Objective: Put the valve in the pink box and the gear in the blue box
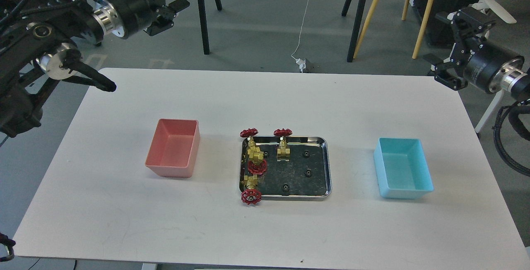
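Note:
Several brass valves with red handwheels stand crowded on the left side of a shiny steel tray (pixel 328 166) at the table's middle; one valve (pixel 283 148) stands a little apart at the back. Small black gears lie on the tray floor, two gears (pixel 308 173) toward the right. The pink box (pixel 174 148) sits left of the tray and the blue box (pixel 402 167) right of it; both look empty. My left gripper (pixel 169 15) hovers open, high beyond the table's far left corner. Off the far right edge my right gripper (pixel 441 71) also hangs open. Neither holds anything.
The white table (pixel 265 96) ends close in front and at both sides. Black and yellow tripod legs (pixel 360 17) stand on the floor behind it, with a white cable and plug (pixel 301 63) near the back edge. A black rod (pixel 93 80) on my left arm overhangs the far left corner.

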Controlling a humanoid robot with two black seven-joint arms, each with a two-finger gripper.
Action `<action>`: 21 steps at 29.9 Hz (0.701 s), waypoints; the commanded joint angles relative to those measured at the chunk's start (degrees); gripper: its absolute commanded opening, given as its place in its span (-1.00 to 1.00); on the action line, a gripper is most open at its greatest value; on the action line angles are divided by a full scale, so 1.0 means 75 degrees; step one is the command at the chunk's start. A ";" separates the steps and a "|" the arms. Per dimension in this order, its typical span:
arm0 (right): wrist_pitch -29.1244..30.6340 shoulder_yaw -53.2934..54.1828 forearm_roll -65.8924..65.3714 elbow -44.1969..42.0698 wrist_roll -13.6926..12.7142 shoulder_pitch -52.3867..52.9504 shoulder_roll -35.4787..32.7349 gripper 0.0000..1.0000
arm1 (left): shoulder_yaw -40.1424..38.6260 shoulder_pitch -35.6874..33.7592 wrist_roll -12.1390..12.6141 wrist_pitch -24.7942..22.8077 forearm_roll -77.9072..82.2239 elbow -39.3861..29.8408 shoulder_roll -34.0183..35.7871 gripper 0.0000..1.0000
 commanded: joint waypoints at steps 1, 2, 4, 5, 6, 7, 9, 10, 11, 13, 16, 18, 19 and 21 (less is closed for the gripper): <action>0.0245 0.0109 -0.0019 -0.0018 -0.0047 0.0053 0.0011 0.99 | -0.0146 -0.0009 -0.0266 -0.0286 0.0010 0.0005 0.0036 1.00; 0.0281 0.0121 -0.0031 -0.0018 -0.0070 0.0054 0.0011 0.99 | -0.0158 0.0003 -0.0395 -0.0286 0.0022 0.0005 0.0024 1.00; 0.0305 0.0133 -0.0031 -0.0006 -0.0129 0.0065 0.0011 0.99 | -0.0170 -0.0009 -0.0770 -0.0415 -0.0025 -0.0007 0.0048 1.00; 0.0293 0.0156 -0.0031 0.0005 -0.0129 0.0077 0.0000 0.99 | -0.0193 -0.0078 -0.0829 -0.0566 -0.0072 0.0017 0.0036 1.00; 0.0293 0.0179 -0.0031 0.0006 -0.0129 0.0065 0.0000 0.99 | -0.0275 -0.0091 -0.0887 -0.0730 -0.0118 0.0028 0.0048 1.00; 0.0293 0.0238 -0.0031 -0.0006 -0.0117 0.0065 -0.0012 0.99 | -0.0461 -0.0091 -0.0911 -0.0987 -0.0200 0.0098 0.0059 1.00; 0.0246 0.0378 -0.0031 -0.0006 -0.0059 0.0054 -0.0047 0.99 | -0.0918 -0.0056 -0.0865 -0.1231 -0.0422 0.0320 0.0013 1.00; 0.0211 0.0390 -0.0031 -0.0006 -0.0035 0.0042 -0.0047 0.99 | -0.1082 -0.0032 -0.0807 -0.1231 -0.0528 0.0588 -0.0069 1.00; 0.0199 0.0391 -0.0031 -0.0018 0.0011 0.0042 -0.0059 0.99 | -0.1107 -0.0032 -0.0818 -0.1231 -0.0564 0.0788 -0.0185 1.00; 0.0199 0.0437 -0.0031 -0.0018 0.0082 0.0042 -0.0129 0.98 | -0.1073 -0.0021 -0.0876 -0.1231 -0.0483 0.0919 -0.0618 1.00; 0.0257 0.0496 -0.0043 -0.0006 0.0071 0.0042 -0.0328 0.98 | -0.1061 0.0015 -0.0900 -0.1231 -0.0447 0.0896 -0.0761 1.00; 0.0293 0.0519 -0.0055 -0.0006 0.0024 0.0065 -0.0340 0.98 | -0.1061 0.0003 -0.0830 -0.1231 -0.0435 0.0896 -0.0726 1.00; 0.0304 0.0519 -0.0055 -0.0006 0.0012 0.0077 -0.0340 0.99 | -0.1049 0.0003 -0.0783 -0.1231 -0.0400 0.0907 -0.0714 1.00; 0.0293 0.0531 -0.0055 -0.0006 -0.0012 0.0182 -0.0352 0.98 | -0.0839 -0.0044 -0.0689 -0.1231 -0.0330 0.0884 -0.0714 1.00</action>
